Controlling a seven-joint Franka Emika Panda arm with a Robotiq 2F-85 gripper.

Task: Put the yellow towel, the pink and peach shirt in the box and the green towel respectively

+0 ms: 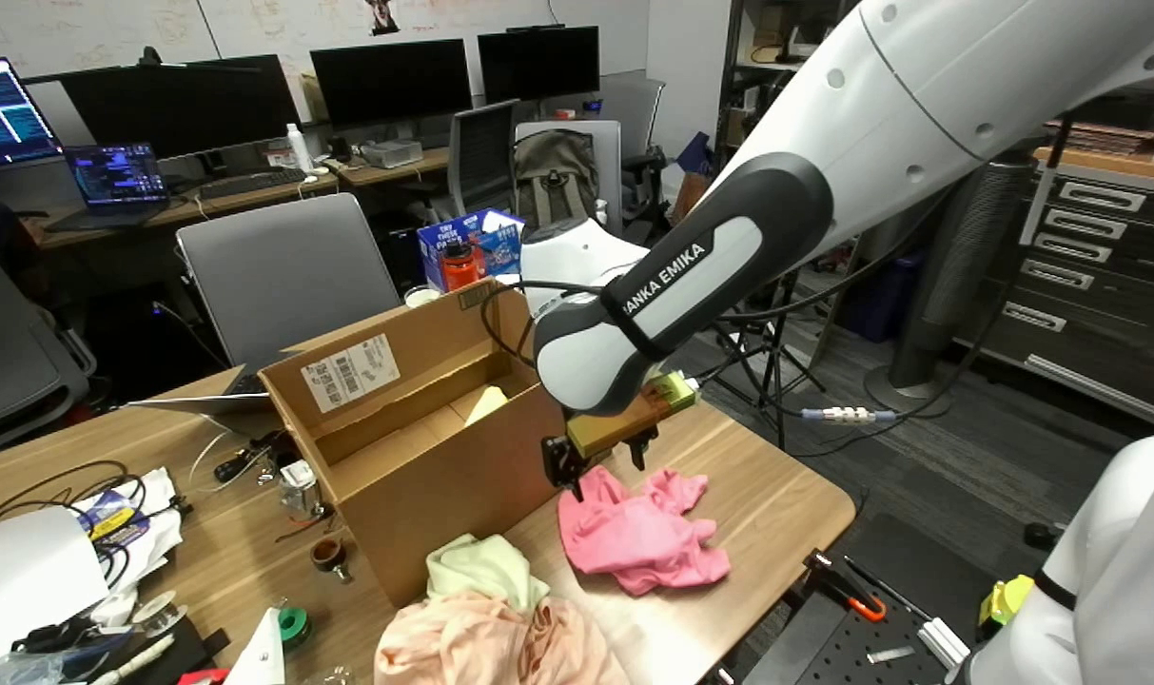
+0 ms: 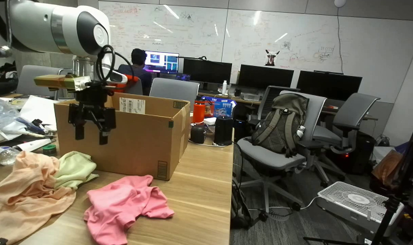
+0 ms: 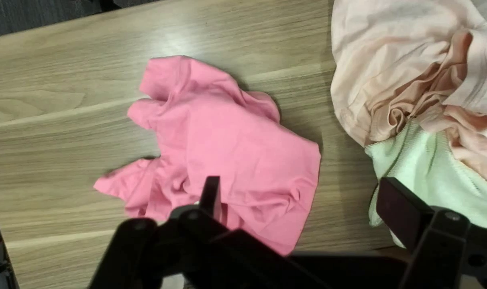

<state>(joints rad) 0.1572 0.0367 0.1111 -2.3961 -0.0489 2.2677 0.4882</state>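
Gripper [image 2: 91, 135]: spread wide, holding nothing | pink shirt [image 2: 123, 204]: crumpled | peach shirt [image 2: 31, 200]: bunched, wrinkled

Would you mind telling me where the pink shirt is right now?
In an exterior view, the pink shirt lies on the table, right of the peach shirt and green towel, in front of the box.

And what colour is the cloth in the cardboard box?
Yellow; that cloth shows best in an exterior view.
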